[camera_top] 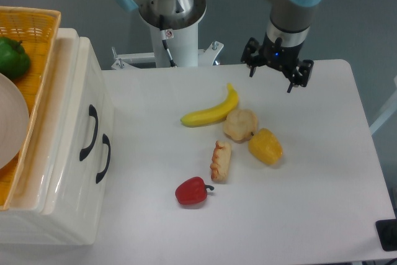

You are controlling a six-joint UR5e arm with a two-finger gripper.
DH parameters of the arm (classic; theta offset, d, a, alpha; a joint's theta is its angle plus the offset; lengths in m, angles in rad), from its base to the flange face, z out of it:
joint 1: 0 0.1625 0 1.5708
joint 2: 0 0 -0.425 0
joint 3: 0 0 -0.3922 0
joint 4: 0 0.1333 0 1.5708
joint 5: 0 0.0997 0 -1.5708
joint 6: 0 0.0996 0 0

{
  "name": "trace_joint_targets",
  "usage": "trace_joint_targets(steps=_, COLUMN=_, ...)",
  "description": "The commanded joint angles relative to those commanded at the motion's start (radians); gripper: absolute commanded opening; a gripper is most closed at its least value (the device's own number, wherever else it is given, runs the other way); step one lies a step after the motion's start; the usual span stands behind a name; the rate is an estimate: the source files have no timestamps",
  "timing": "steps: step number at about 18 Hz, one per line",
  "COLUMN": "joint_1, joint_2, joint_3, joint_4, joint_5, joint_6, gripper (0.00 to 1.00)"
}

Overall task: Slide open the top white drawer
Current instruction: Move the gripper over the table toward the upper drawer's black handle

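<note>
The white drawer unit stands at the table's left edge, its ribbed front facing right. The top white drawer (74,116) sits flush with the unit's front and carries the upper black arched handle (92,131). The second drawer's black handle (103,158) lies just below and to the right of it. My gripper (270,77) hangs over the far right of the table, well away from the drawers, beyond the banana. It is open, with nothing between its fingers.
An orange wicker basket (34,26) on top of the unit holds a green pepper (12,58) and a white plate (9,125). On the table lie a banana (212,112), a beige pastry (240,125), a yellow pepper (265,146), a pastry stick (220,161) and a red pepper (191,191).
</note>
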State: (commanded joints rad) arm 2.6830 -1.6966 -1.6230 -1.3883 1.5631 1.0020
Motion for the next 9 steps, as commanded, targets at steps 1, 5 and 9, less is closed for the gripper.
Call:
trace_joint_targets(steps=1, joint_1=-0.02, joint_2=0.0, joint_3=0.0, joint_4=0.0, joint_5=0.0, joint_6=-0.041, gripper=1.0)
trace_joint_targets(steps=5, joint_1=-0.081, joint_2=-0.008, joint_3=-0.008, joint_4=0.0, joint_5=0.006, joint_6=-0.239, gripper=1.0)
trace_joint_targets(steps=9, joint_1=-0.112, joint_2=-0.008, joint_3=-0.005, joint_4=-0.002, joint_5=-0.009, joint_6=-0.379, gripper=1.0)
